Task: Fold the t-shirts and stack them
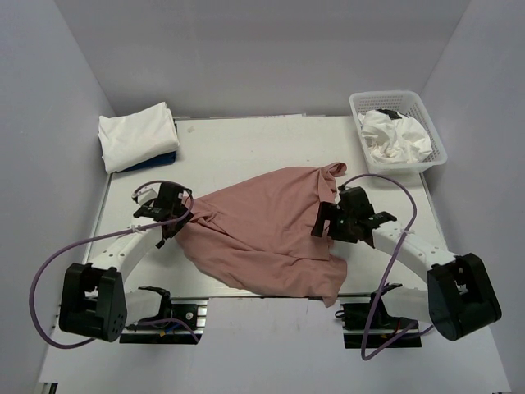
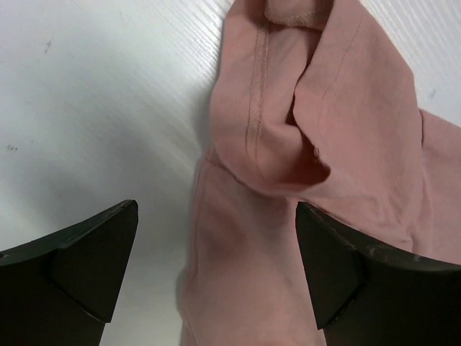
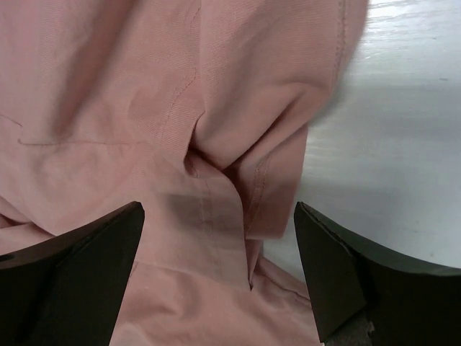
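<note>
- Where the two arm bases sit at the near edge, the pink tee (image 1: 262,230) lies just beyond them. It is spread loose and rumpled over the middle of the table (image 1: 246,139), and its near hem reaches the table's near edge.
- At the pink tee's left corner the left gripper (image 1: 174,220) points down at the cloth. In its wrist view the dark fingers (image 2: 94,259) stand wide apart, with a bunched, seamed fold of pink between them and bare table to the left. Nothing is pinched.
- At the pink tee's right side the right gripper (image 1: 324,223) sits over the cloth, just nearer than the neck opening. In its wrist view the two dark tips are likewise spread wide, with pink folds and a stitched seam between them and bare table to the right. It grips nothing.
- The pink tee's collar end points to the far right, and creases run across the cloth from the left gripper toward the near right.
- Far left of the pink tee, well apart from it, a folded white tee (image 1: 138,135) lies on a blue tee (image 1: 168,156), of which only an edge shows.
- Far right of the pink tee, well apart from it, a white mesh basket (image 1: 358,111) holds crumpled white tees (image 1: 398,135); I cannot tell how many.
</note>
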Tool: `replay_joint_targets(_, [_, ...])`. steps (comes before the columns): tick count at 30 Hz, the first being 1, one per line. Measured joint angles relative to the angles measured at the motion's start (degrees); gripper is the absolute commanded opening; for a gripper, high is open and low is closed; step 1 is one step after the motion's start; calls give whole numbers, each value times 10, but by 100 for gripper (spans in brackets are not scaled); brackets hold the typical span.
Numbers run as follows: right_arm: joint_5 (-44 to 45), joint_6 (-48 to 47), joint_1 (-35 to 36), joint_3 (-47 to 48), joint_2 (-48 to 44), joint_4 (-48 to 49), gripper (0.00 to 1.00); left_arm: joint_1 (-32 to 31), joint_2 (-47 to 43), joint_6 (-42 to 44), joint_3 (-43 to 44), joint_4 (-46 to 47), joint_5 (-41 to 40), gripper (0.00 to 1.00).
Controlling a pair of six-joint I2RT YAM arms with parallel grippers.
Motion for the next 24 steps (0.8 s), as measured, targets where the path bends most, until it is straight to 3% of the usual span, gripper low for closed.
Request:
replay_joint_targets(4, [-17, -13, 0, -1, 26, 23, 87, 17, 29, 16, 0, 28, 1, 100])
replay_joint_targets(7, [-31, -19, 0, -1, 43, 44, 82, 31, 55, 31, 2, 52, 5, 94])
replay_joint_targets(10, [-49, -26, 0, -1, 61, 58, 69, 44, 82, 44, 5, 71, 19, 79])
replay_joint_targets(11, [-57, -29, 0, -1, 64, 61, 51, 48, 87, 48, 6, 75, 24, 61])
replay_joint_targets(14, [-77, -30, 0, 0, 66, 63, 25, 54, 94, 60, 12, 83, 37, 31])
replay_joint_targets(15, [-82, -34, 0, 0, 66, 63, 21, 55, 94, 59, 14, 86, 40, 24])
replay_joint_targets(17, [-91, -33, 0, 1, 63, 61, 12, 56, 87, 63, 19, 91, 45, 0])
replay_joint_targets(18, [-94, -33, 0, 1, 59, 59, 0, 57, 82, 65, 21, 93, 47, 0])
replay_joint_targets(24, [-92, -34, 0, 15, 12, 38, 0, 58, 26, 83, 22, 100, 55, 0])
